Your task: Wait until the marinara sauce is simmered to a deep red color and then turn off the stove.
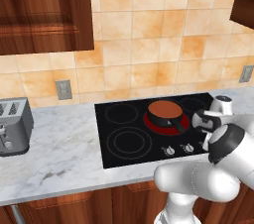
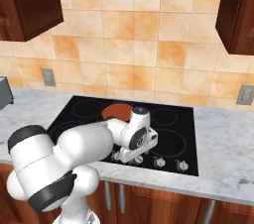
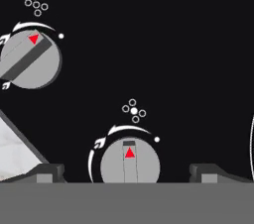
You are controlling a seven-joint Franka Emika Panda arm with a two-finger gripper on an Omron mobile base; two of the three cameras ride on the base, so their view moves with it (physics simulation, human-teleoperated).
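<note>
Inspecting progress: the sauce [image 1: 165, 109] sits in its pan [image 1: 167, 114] on the middle rear burner [image 1: 166, 120], which glows red, so the stove [image 1: 124, 136] remains on and shutoff is outstanding. My gripper [image 3: 127, 171] straddles a knob [image 3: 130, 161], fingers spread apart, not touching it. Hand view alone reveals the knob pointers.

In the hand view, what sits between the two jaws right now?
A silver knob with a red pointer sits centred between the open jaws of the gripper, on the stove's black glass.
</note>
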